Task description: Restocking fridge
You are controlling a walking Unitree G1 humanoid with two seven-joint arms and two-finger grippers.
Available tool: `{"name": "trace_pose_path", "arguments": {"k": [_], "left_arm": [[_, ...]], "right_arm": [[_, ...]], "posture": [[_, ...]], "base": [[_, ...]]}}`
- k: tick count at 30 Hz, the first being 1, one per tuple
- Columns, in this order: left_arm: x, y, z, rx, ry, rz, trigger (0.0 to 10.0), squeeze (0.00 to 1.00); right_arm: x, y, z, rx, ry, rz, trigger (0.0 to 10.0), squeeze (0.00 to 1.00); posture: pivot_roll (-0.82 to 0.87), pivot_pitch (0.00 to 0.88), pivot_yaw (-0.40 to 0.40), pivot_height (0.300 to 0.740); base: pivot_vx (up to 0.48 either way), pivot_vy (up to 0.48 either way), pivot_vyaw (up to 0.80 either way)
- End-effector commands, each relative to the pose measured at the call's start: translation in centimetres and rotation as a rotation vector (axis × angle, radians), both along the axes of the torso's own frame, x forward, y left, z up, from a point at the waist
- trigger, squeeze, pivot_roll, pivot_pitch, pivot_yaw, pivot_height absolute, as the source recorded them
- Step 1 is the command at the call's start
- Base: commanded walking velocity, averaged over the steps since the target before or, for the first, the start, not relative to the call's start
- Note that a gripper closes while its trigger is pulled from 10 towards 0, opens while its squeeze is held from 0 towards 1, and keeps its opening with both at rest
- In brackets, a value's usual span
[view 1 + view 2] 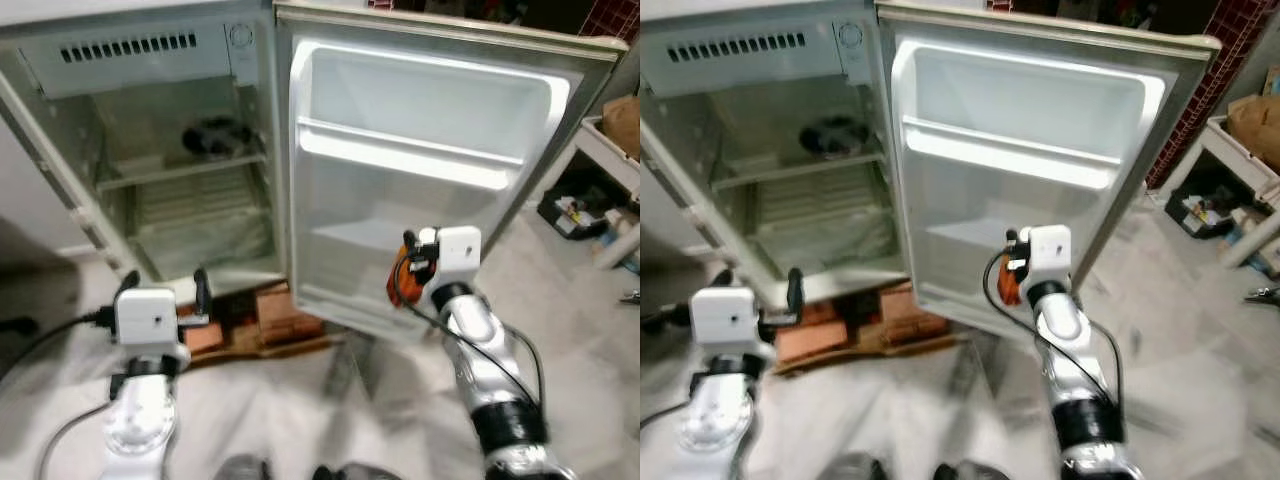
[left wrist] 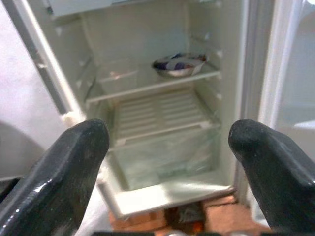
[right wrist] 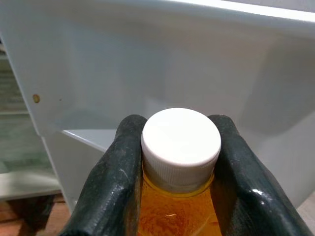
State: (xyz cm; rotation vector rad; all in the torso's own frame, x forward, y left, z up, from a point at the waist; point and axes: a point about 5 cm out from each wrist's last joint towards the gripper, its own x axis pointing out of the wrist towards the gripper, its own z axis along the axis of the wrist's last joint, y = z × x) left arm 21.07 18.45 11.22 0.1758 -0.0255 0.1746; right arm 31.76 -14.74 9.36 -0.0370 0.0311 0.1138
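Note:
A small white fridge point(image 1: 150, 150) stands open, its door point(image 1: 420, 160) swung out to the right. My right gripper point(image 3: 177, 167) is shut on an orange bottle point(image 3: 174, 216) with a white cap point(image 3: 181, 142), held just in front of the door's lower shelf point(image 1: 350, 235). The bottle point(image 1: 398, 280) shows beside the right wrist. My left gripper point(image 2: 167, 147) is open, low in front of the fridge's lower compartment, nothing between its fingers point(image 2: 64, 172). A bowl point(image 2: 178, 65) sits on the fridge's upper glass shelf.
The fridge rests on bricks and boards point(image 1: 270, 320) on a pale covered floor. A clear crisper drawer point(image 2: 162, 152) is at the fridge bottom. A white shelf unit point(image 1: 615, 160) with a box and clutter stands at far right.

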Motion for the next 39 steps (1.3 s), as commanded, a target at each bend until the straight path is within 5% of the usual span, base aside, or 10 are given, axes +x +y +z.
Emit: {"name": "trace_pose_path", "arguments": {"k": [1, 17, 39], "left_arm": [[0.0, -0.1, 0.3, -0.005, -0.004, 0.008, 10.0, 0.0], [1.0, 0.8, 2.2, 0.001, -0.068, 0.066, 10.0, 0.0], [0.3, 0.8, 1.6, -0.02, -0.03, 0.076, 10.0, 0.0]], "right_arm": [[0.2, -0.6, 0.7, -0.007, -0.033, -0.02, 10.0, 0.0], [1.1, 1.0, 2.4, 0.04, -0.084, 0.005, 10.0, 0.0], [0.6, 1.3, 2.7, 0.058, -0.098, 0.075, 10.0, 0.0]], "posture": [[0.08, 0.097, -0.015, 0.74], [0.07, 0.147, 0.0, 0.74], [0.06, 0.162, -0.007, 0.74]], "base": [[0.0, 0.0, 0.0], [0.0, 0.0, 0.0], [0.086, 0.0, 0.18]]}}
